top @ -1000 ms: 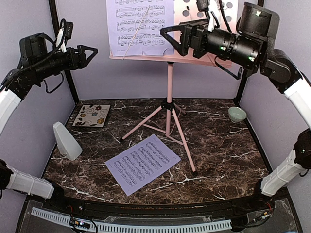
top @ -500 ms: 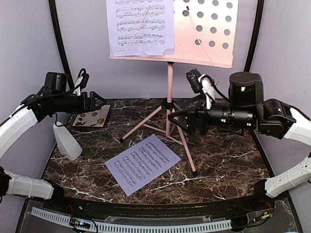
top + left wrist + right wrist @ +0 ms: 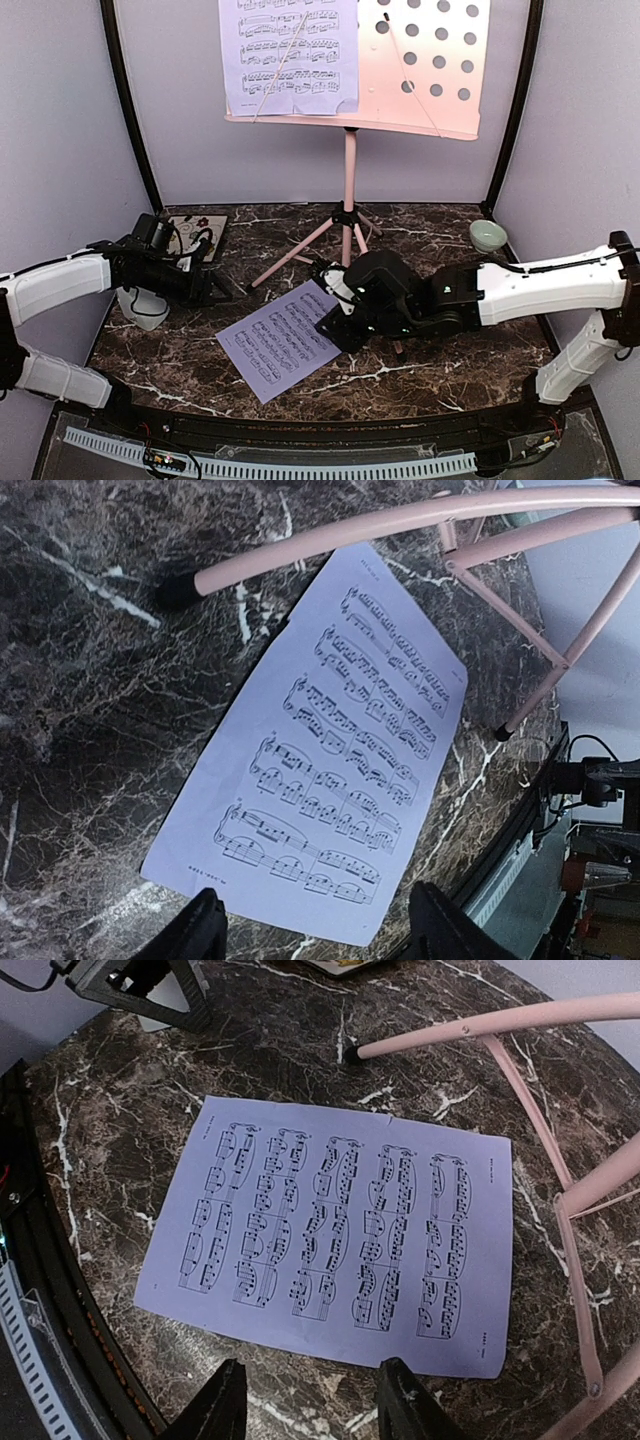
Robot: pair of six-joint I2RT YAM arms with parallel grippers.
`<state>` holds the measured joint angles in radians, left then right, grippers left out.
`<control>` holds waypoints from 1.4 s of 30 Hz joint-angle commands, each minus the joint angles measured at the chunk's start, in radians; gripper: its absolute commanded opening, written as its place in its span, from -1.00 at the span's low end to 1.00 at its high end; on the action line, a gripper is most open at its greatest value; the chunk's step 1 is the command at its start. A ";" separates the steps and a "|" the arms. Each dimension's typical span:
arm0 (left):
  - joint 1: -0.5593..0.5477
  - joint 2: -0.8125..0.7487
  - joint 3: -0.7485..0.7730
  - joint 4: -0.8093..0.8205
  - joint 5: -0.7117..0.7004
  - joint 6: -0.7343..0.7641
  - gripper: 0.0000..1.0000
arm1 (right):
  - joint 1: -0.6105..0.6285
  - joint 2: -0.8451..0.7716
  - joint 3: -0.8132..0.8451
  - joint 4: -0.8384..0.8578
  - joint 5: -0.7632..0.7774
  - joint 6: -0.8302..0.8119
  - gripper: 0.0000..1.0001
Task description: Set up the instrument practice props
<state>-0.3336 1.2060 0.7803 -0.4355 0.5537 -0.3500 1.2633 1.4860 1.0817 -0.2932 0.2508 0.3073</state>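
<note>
The pink music stand rises at mid-table, and one lavender sheet-music page rests on its perforated plate. A second page lies flat on the marble in front of the tripod legs. My left gripper hangs low at that page's left side, open and empty, with the page just ahead of its tips. At the page's right edge my right gripper is also low, open and empty, looking onto the page. The grey metronome is mostly hidden behind my left arm.
A floral tile lies at the back left, partly behind my left arm. A pale-green bowl sits at the back right. A pink leg crosses just beyond the page. The table's dark rim runs close to the page's near edge.
Both arms have dropped from beside the stand's plate down to the table, ending at either side of the loose page. Both sets of jaws have narrowed somewhat.
</note>
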 commanded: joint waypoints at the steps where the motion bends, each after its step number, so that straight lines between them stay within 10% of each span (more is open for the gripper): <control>1: 0.006 0.077 -0.031 0.044 0.008 0.035 0.26 | 0.008 0.098 0.064 0.039 0.032 0.018 -0.12; 26: -0.032 0.247 -0.130 0.078 0.038 0.098 0.14 | -0.068 0.338 0.115 -0.108 0.003 0.026 -0.35; 42: -0.016 0.360 0.093 -0.014 0.028 0.108 0.22 | -0.103 0.331 0.107 -0.149 -0.036 0.001 -0.41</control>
<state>-0.3866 1.4513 0.7834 -0.4206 0.6086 -0.2802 1.1603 1.8351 1.1965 -0.4385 0.2401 0.2962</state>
